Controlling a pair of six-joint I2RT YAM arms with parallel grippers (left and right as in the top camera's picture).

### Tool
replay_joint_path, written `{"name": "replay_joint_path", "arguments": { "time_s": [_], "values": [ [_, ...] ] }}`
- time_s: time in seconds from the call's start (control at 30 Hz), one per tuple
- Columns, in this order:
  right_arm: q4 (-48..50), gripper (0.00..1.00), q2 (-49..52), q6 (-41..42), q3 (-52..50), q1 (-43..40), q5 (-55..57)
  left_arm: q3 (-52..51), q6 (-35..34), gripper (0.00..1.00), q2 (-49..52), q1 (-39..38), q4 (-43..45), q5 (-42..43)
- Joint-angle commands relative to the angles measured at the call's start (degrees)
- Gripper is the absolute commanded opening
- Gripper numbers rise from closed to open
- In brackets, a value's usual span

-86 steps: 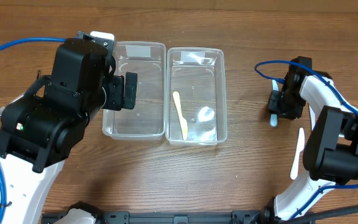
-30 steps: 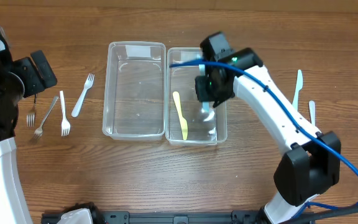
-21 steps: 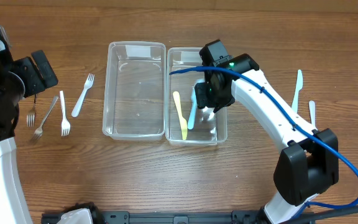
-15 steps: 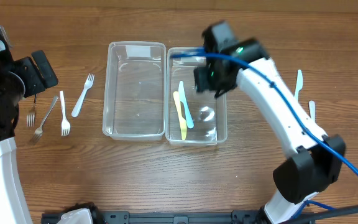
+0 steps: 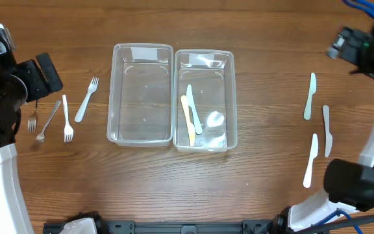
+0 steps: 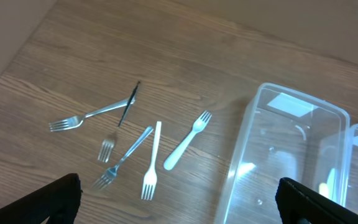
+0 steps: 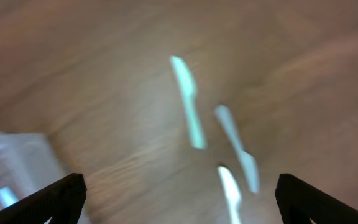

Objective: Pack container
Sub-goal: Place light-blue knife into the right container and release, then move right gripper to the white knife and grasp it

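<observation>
Layout looks sorted by side: the right container (image 5: 203, 52) has two knives on its floor, a yellow knife (image 5: 189, 123) and a pale blue knife (image 5: 193, 110) lying partly over it, while the left container (image 5: 143, 47) has nothing in it. The forks (image 5: 87, 99) are scattered just beside the left container and the loose knives (image 5: 326, 130) sit well out to the right on the table (image 5: 271, 185), so each arm has its stock on its own side. My read is knives go right and forks go left. Three knives and all the forks are not yet packed, so the task is at an early stage. The right gripper (image 7: 180, 183) is raised toward the far right corner above the loose knives, with its fingers spread wide and nothing between them. Its wrist view is blurred, so there's no fine detail. The left gripper (image 6: 179, 186) hangs at the left edge angled down over the forks, also spread wide and empty. The likely next step is a pickup from either pile.
</observation>
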Motion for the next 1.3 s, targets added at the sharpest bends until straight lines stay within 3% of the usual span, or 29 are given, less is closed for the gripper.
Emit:
{"name": "replay_joint_path", "arguments": {
  "time_s": [0.0, 0.47, 1.27],
  "values": [
    [2.2, 1.00, -0.4, -3.8, -7.1, -4.2, 0.3, 0.8, 1.1, 1.00, 0.0, 0.4, 0.0, 1.7],
    [20.6, 1.00, 0.0, -13.9, -32.0, -13.6, -2.7, 0.8, 0.9, 1.00, 0.0, 0.4, -1.6, 1.7],
    [25.7, 1.00, 15.9, -17.4, -32.4, -13.4, 0.0, 0.8, 0.9, 1.00, 0.0, 0.4, -1.7, 2.7]
  ]
}}
